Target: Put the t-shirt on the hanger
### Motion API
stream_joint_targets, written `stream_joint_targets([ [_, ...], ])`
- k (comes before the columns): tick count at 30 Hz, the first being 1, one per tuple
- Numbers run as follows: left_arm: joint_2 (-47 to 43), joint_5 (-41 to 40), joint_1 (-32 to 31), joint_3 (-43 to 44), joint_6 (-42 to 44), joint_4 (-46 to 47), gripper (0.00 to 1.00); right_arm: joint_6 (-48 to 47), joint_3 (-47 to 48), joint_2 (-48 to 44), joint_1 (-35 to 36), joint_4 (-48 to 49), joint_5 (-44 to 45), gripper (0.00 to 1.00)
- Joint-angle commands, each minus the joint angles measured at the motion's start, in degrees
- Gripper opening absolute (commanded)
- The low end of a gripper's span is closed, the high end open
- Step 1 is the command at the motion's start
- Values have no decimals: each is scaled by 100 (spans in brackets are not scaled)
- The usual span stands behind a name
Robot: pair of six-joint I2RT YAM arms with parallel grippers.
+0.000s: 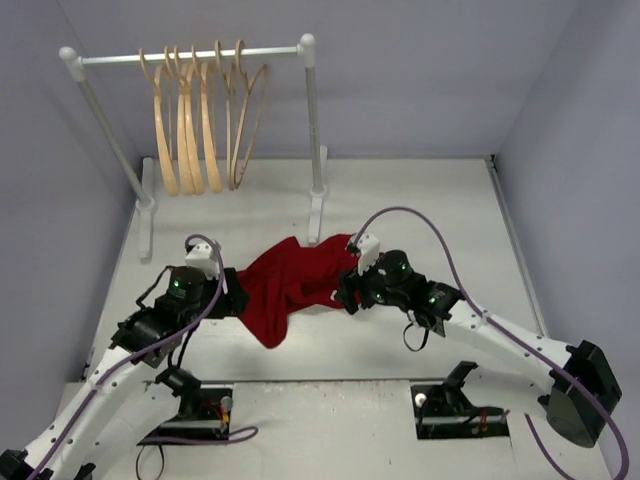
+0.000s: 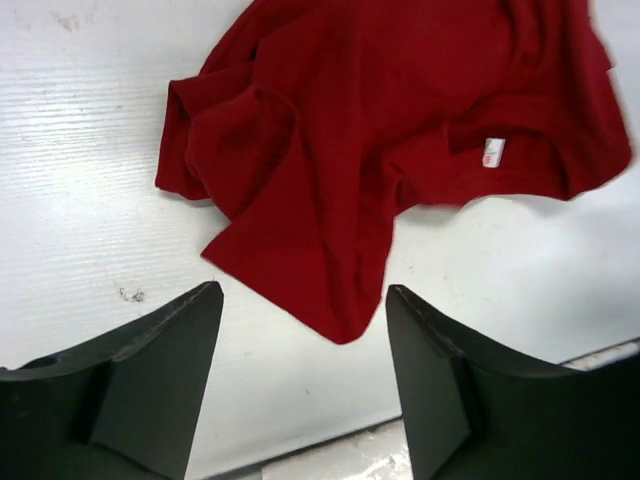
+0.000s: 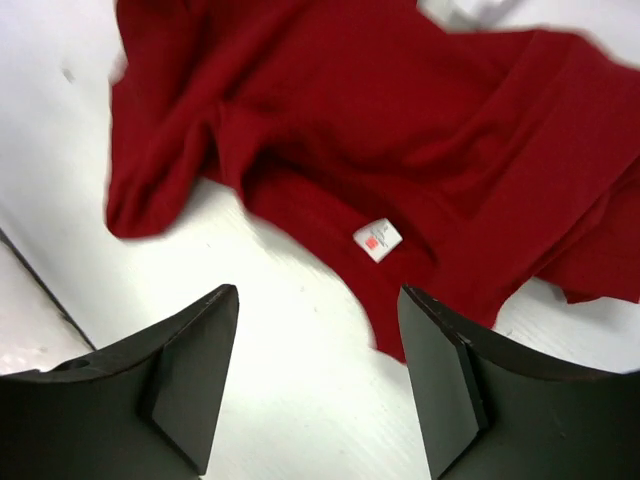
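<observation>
Largest first: the white surface (image 1: 420,200), carrying everything. At its far side, the white rail stand (image 1: 190,57), the only holder here. No box or basket to be seen. Hung on its bar, about five pale bent-wood hangers (image 1: 200,130), crowded around the middle, with no garment on any of them.

Next in size, the dark-red t-shirt (image 1: 290,280). Crumpled on the surface between the two arms, near the foot of the rail stand, well apart from the hangers.

Then the left claw (image 2: 302,292): fingers spread apart, holding nothing, well above the cloth. Likewise the right claw (image 3: 318,291): wide apart, empty, well above the cloth.

Smallest, the white label (image 3: 377,239), showing inside the collar on the side of the right arm.

Step in hand, as a judgement: taking hold of the t-shirt, so very early in the task. To do it well:
- Use the label as a guide to find the collar.
- Bring each claw straight down and pinch one or two layers at the neck or shoulder, not a whole bundle.
- Close fully before lifting.
- Raise both sides together and pull gently apart, to open the neck for a hanger.
- Go slowly, with soft cloth likely to sag or slip out.
</observation>
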Motion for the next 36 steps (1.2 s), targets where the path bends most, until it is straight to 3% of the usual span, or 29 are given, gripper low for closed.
stream_joint_targets([
  [1, -379, 64, -13, 732, -155, -528, 65, 562, 198, -582, 57, 406, 302, 63],
  [5, -255, -475, -13, 1329, 167, -792, 68, 525, 518, -601, 57, 327, 752, 67],
  [15, 1138, -1842, 24, 2017, 472, -797, 70, 817, 2795, 1245, 108, 299, 1501, 68],
  [30, 824, -2306, 98, 1589, 919, -773, 70, 827, 7923, 4625, 787, 307, 3196, 70],
  [36, 833, -2207, 217, 1595, 918, -770, 70, 886, 9161, 5700, 787, 316, 3355, 70],
])
